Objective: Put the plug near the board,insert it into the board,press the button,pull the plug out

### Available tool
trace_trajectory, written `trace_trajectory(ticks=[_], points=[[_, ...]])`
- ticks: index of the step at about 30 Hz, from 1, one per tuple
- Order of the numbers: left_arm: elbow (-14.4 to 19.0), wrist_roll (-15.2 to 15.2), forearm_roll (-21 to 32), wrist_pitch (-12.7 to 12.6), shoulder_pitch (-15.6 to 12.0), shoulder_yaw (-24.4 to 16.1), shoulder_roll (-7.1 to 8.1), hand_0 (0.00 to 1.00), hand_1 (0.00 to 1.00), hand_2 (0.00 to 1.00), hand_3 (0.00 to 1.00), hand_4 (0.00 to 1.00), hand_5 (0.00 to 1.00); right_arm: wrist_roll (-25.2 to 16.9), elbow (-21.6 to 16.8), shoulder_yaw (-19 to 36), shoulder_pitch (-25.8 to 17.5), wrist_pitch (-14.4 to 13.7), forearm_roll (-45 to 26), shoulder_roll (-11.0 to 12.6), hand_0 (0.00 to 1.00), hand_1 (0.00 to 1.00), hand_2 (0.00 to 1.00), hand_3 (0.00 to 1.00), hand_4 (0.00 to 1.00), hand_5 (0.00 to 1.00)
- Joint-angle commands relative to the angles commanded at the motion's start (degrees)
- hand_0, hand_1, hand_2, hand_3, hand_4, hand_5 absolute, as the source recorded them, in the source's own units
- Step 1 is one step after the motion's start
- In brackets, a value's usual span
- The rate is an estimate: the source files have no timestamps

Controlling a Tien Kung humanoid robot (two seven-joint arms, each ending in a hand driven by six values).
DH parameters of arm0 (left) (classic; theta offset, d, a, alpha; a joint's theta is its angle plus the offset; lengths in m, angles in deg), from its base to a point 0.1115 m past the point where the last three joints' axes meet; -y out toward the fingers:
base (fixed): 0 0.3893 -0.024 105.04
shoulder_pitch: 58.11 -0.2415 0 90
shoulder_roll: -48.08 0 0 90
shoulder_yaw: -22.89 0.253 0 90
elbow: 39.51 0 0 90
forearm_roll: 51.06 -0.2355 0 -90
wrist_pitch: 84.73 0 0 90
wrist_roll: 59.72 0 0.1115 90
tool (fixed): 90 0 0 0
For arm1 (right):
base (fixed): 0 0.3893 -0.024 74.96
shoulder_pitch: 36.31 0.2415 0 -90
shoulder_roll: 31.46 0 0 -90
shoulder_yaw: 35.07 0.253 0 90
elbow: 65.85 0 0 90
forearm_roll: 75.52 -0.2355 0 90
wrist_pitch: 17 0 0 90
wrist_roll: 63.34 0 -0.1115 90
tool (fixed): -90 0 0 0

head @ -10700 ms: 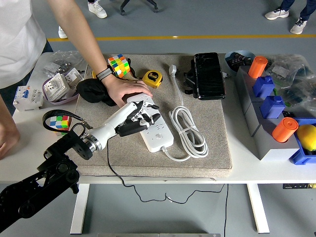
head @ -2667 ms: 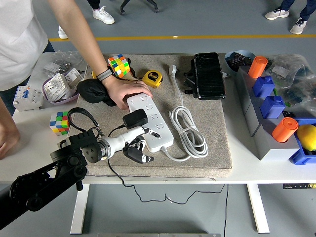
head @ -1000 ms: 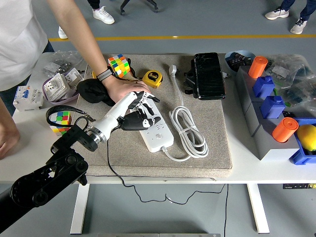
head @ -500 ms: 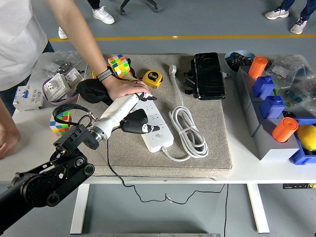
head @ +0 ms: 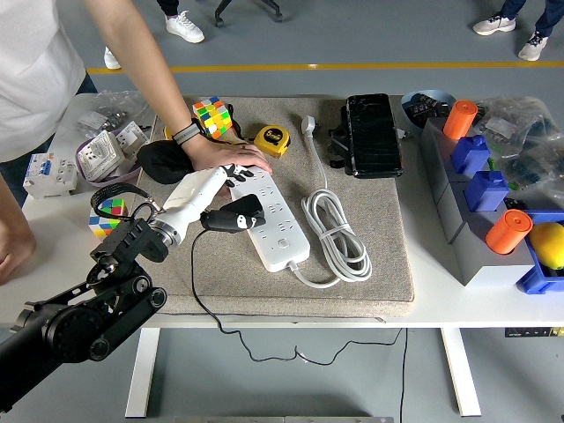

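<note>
Cube with multicoloured faces (head: 107, 216) lay at the white table's (head: 53, 264) left edge. The robot's left hand (head: 220, 198) reached over the grey felt mat (head: 352, 291), fingers open near the black plug adapter (head: 236, 215), which was seated on the long white power strip (head: 270, 216). A person's hand (head: 216, 156) pressed on the strip's far end. The strip's white cable (head: 337, 231) lay coiled to the right.
</note>
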Motion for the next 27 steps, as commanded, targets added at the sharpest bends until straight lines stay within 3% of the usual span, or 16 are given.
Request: trace_trajectory(ticks=[11, 13, 23, 24, 27], points=[[-1.89, 0.32, -1.15, -0.15, 0.38, 1.40, -0.54, 0.496, 0.540, 0.602, 0.660, 0.998, 0.376, -0.08, -0.07, 0.19, 0.13, -0.04, 0.14, -0.07, 0.594, 0.646, 0.575, 0.491, 0.776, 0.486], [-2.20, 0.27, -0.96, -0.31, 0.32, 1.43, -0.75, 0.448, 0.525, 0.576, 0.631, 0.998, 0.367, -0.11, -0.08, 0.26, 0.08, -0.07, 0.15, -0.09, 0.594, 0.646, 0.574, 0.491, 0.776, 0.485], [-4.05, -0.68, -0.41, -2.17, 1.14, 2.10, -1.62, 0.411, 0.494, 0.559, 0.589, 0.994, 0.345, -0.15, -0.08, 0.28, 0.16, -0.08, 0.13, -0.12, 0.594, 0.646, 0.574, 0.491, 0.776, 0.484], [-4.25, -0.77, -0.21, -2.37, 1.24, 2.14, -1.68, 0.367, 0.473, 0.538, 0.561, 0.878, 0.272, -0.16, -0.07, 0.33, 0.21, -0.10, 0.11, -0.14, 0.595, 0.645, 0.574, 0.491, 0.775, 0.484], [-4.85, -0.82, -0.49, -2.75, 1.69, 2.33, -1.79, 0.367, 0.473, 0.538, 0.561, 0.878, 0.272, -0.18, -0.14, 0.43, 0.40, -0.12, 0.21, -0.08, 0.595, 0.645, 0.574, 0.491, 0.775, 0.484]])
